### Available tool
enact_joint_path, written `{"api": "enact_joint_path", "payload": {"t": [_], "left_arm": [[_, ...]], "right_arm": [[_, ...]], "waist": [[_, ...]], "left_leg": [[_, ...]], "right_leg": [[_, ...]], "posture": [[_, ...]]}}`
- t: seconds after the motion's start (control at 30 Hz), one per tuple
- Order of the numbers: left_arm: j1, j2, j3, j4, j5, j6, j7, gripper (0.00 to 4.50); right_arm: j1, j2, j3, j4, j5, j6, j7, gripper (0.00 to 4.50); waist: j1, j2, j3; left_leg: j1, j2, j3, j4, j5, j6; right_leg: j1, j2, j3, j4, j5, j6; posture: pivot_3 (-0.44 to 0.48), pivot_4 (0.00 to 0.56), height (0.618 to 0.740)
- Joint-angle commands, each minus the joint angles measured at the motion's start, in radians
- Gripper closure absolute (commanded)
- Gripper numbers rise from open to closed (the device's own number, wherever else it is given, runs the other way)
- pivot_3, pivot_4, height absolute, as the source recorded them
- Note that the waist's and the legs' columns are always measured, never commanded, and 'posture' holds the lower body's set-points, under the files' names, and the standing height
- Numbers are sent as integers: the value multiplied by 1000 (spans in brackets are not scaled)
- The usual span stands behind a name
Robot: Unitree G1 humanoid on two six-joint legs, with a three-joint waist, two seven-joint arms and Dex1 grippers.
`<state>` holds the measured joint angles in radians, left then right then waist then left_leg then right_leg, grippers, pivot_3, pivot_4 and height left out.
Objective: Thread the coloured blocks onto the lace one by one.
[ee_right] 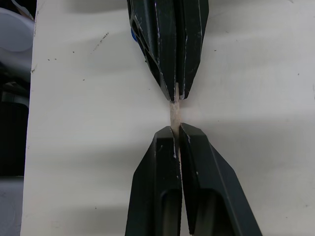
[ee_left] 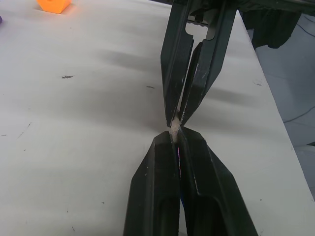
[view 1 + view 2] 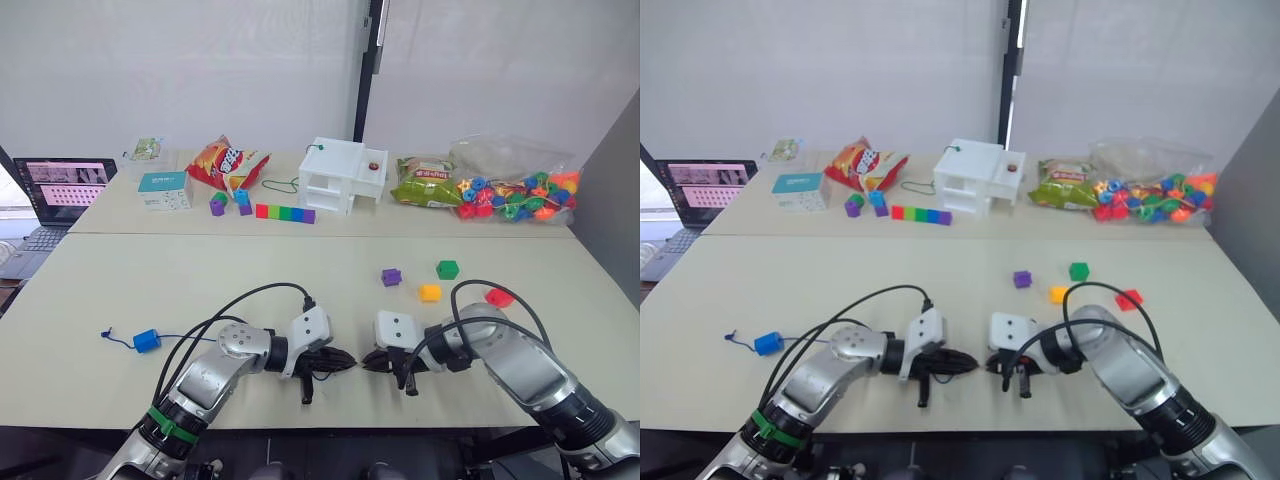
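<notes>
The left gripper (image 3: 343, 362) and right gripper (image 3: 370, 362) are met tip to tip near the front edge of the table (image 3: 120, 290), with bare surface on both sides. In the wrist views each pair of fingers is pinched narrow on the pale stiff tip of the lace (image 1: 173, 112), which bridges the small gap between them. The blue block (image 3: 147, 340) is seen far to the left with lace running to it. Purple (image 3: 391, 276), green (image 3: 447, 269), yellow-orange (image 3: 430, 292) and red (image 3: 498, 296) blocks lie loose behind the right arm.
</notes>
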<state>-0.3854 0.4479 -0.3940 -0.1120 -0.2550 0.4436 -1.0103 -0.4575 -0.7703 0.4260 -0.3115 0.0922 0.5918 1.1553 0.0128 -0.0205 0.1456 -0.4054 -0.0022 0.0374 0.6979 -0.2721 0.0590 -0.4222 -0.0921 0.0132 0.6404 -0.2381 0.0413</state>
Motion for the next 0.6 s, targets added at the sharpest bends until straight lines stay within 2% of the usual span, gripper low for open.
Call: {"api": "enact_joint_path", "payload": {"t": [0.03, 0.2, 0.53, 0.6], "left_arm": [[-12, -1, 23, -33, -4, 5, 11, 3809], [-27, 1, 4, -36, 18, 14, 12, 2223], [-31, -7, -14, -16, 34, 15, -5, 2223], [-37, -7, -24, -8, 50, 10, -7, 2771]], "right_arm": [[-8, -6, -5, -10, -5, -4, 1, 4500], [-13, -2, -3, -9, -6, -2, 1, 4500], [-12, -6, -4, -20, -5, 5, 1, 4500], [-14, -4, -3, -18, -6, 5, 1, 4500]], "waist": [[0, 0, 0], [0, 0, 0], [0, 0, 0], [0, 0, 0]], "left_leg": [[0, 0, 0, 0, 0, 0], [0, 0, 0, 0, 0, 0], [0, 0, 0, 0, 0, 0], [0, 0, 0, 0, 0, 0]], "right_leg": [[0, 0, 0, 0, 0, 0], [0, 0, 0, 0, 0, 0], [0, 0, 0, 0, 0, 0], [0, 0, 0, 0, 0, 0]], "posture": [[0, 150, 740], [0, 150, 740], [0, 150, 740], [0, 150, 740]]}}
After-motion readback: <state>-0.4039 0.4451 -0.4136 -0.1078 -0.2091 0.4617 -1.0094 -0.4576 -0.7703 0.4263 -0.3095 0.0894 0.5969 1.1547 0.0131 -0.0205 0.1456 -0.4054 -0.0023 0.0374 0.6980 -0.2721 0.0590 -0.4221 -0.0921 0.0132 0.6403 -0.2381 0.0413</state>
